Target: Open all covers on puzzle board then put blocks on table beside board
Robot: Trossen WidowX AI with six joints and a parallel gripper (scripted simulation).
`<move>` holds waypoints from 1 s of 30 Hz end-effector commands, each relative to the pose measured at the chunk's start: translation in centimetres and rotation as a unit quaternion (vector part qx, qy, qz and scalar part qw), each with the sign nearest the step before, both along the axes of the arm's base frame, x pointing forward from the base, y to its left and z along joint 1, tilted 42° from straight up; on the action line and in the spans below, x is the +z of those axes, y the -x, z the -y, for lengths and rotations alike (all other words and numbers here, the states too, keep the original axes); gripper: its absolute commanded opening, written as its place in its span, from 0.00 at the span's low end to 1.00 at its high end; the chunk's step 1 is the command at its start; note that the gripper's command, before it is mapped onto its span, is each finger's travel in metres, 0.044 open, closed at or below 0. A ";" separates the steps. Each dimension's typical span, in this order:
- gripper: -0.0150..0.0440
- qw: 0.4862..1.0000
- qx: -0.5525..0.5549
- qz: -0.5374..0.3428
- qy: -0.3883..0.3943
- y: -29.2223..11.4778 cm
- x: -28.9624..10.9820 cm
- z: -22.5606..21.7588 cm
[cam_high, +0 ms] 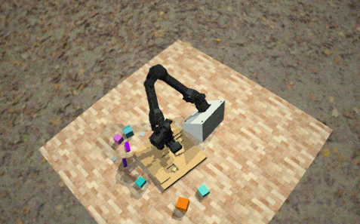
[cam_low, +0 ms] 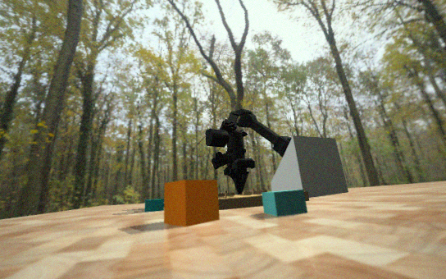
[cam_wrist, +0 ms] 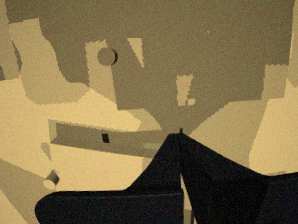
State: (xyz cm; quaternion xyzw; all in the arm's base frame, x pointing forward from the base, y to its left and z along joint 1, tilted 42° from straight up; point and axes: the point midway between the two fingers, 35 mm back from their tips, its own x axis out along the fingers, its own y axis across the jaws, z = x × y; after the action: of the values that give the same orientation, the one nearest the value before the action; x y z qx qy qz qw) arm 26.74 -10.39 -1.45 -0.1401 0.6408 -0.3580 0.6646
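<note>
The tan puzzle board [cam_high: 192, 159] [cam_low: 246, 200] [cam_wrist: 33, 106] lies flat on the table. My gripper [cam_high: 175, 147] [cam_low: 239, 189] [cam_wrist: 174, 140] is shut and empty, pointing down with its tips just above the board's back part. In the wrist view a long shadowed slot lies just left of the tips and a round pin [cam_wrist: 107, 56] sits further on; arm shadow darkens much of the board. An orange block [cam_high: 182, 203] [cam_low: 191, 202] and a teal block [cam_high: 203, 190] [cam_low: 284, 202] rest on the table in front of the board. Another teal block [cam_high: 140, 181] [cam_low: 154, 204] lies at its left corner.
A grey wedge-shaped arm base [cam_high: 204, 119] [cam_low: 316, 166] stands right behind the board. Left of the board lie a teal block [cam_high: 127, 131], a magenta block [cam_high: 118, 138], two small purple pieces [cam_high: 127, 146] [cam_high: 124, 162] and two small pale pieces [cam_high: 114, 158] [cam_high: 142, 134].
</note>
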 end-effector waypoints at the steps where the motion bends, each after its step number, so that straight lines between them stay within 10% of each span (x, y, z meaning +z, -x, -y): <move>1: 0.25 1.000 0.002 -0.002 0.001 0.4 0.0 0.0; 30: 0.25 1.000 0.002 -0.003 0.000 3.6 -0.6 -1.0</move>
State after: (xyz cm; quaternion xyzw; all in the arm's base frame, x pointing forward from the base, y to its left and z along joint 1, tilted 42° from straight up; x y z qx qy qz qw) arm 23.61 -9.60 -1.94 -0.1446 0.6425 -0.3561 0.6629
